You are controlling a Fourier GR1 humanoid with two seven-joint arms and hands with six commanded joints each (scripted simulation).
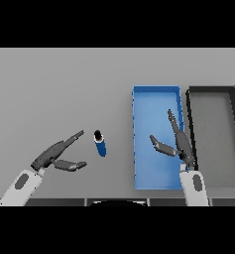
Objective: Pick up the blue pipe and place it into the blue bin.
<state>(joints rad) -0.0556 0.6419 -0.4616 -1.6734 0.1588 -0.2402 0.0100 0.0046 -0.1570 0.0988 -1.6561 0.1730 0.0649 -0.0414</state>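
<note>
A black bin (213,94) sits on the grey table (54,89), just beyond the right hand's outer side.

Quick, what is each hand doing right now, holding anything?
Left hand: open, holding nothing, beside the short blue pipe on the grey table.
Right hand: open, empty, over the blue rectangular bin.

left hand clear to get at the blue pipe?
Probably yes. The left hand is open just left of the blue pipe, with bare table between them and nothing blocking.
</note>
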